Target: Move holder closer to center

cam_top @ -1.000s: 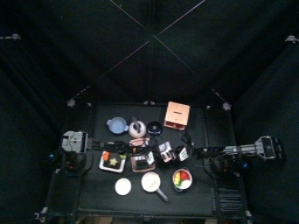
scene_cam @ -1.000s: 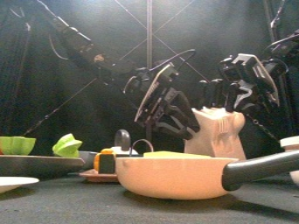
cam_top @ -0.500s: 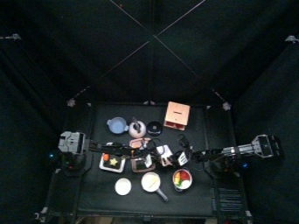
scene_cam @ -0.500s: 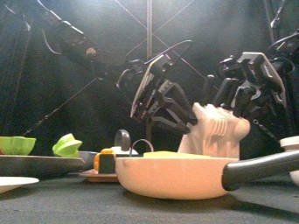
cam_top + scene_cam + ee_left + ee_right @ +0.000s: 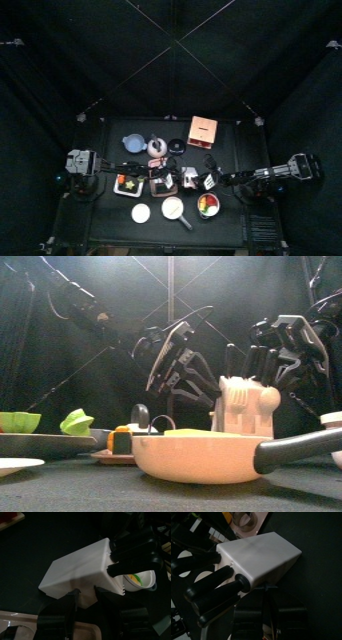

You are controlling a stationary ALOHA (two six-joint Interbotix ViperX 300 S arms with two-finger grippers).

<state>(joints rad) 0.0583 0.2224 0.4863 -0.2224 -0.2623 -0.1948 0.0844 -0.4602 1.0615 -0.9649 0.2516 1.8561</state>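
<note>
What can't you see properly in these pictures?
- Top view: the holder is too small to show how it is gripped.
- Front view: the holder's base is hidden behind the cream pan.
- Front view: where the right end effector meets the holder is lost among dark parts.
- Right wrist view: one black handle runs right up to the edge.
- Left wrist view: the bowl is half hidden by the holder.

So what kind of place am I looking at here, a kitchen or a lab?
Most likely a robot test booth, not a kitchen: black curtains pen in a small table crowded with dishes, a white holder and a pan, with two robot arms over them.
</note>
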